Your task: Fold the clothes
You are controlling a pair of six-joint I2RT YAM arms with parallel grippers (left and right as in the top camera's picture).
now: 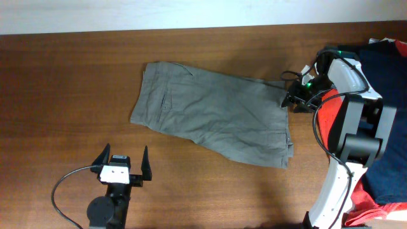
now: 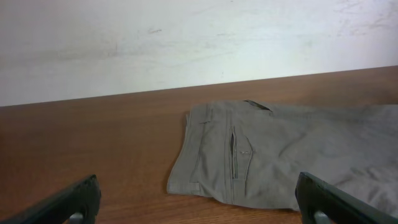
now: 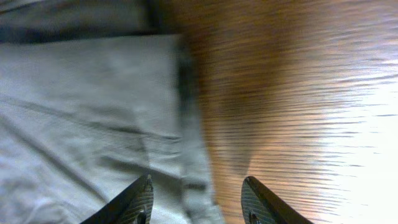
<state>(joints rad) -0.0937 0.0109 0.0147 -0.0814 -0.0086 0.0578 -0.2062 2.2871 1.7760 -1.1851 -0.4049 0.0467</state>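
The khaki-grey shorts [image 1: 213, 113] lie spread flat and wrinkled on the wooden table [image 1: 63, 83], running from upper left to lower right. In the left wrist view the shorts [image 2: 273, 155] show a pocket slit and a hem edge. My left gripper [image 1: 122, 164] is open and empty, above the table in front of the shorts' left end, apart from them. My right gripper [image 1: 294, 98] is open at the shorts' right edge; in the right wrist view its fingers [image 3: 198, 202] straddle the hem of the shorts [image 3: 87, 124], one finger over cloth, one over bare wood.
A pile of dark blue and red clothing [image 1: 388, 95] lies at the table's right edge behind the right arm. A pale wall [image 2: 186, 37] runs behind the table's far edge. A black cable [image 1: 63, 184] loops by the left arm's base.
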